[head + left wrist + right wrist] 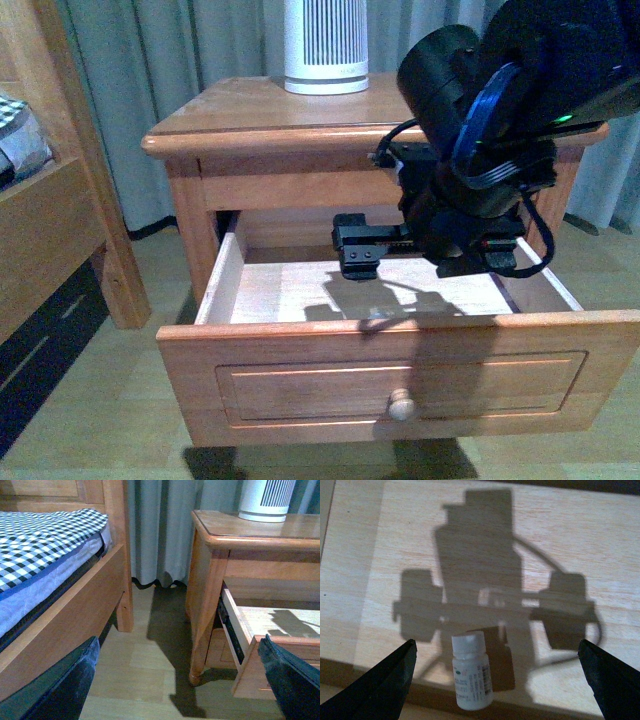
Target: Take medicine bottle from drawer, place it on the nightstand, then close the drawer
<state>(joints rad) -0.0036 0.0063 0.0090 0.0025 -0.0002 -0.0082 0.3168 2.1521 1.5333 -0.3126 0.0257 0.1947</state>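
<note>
1. The right gripper [496, 642] hangs inside the pulled-out drawer [300, 380], its jaws spread wide and gripping nothing.
2. The medicine bottle [470, 672] rests on the drawer's pale floor just below that gripper, in the gap between its two dark fingers [385, 680]. It lies nearer one finger than the other and touches neither. Its white cap and printed label are both in plain sight.
3. The gripper's own shadow spreads across the drawer floor just beyond the bottle.
4. In the front view the bottle is hidden behind the drawer's panelled front, whose round pale knob [401, 404] sits below the right gripper on the robot's side.
5. The nightstand [260, 115] top overhangs above and behind the right gripper. A white slatted appliance [326, 45] stands at its back edge, well above the gripper.
6. The left gripper [177, 640] is also spread wide and empty, held low over the wooden floor [150, 655]. It points into the gap between the bed frame [75, 610], which carries a checked cover [40, 540], and the nightstand with its open drawer, apart from both.
</note>
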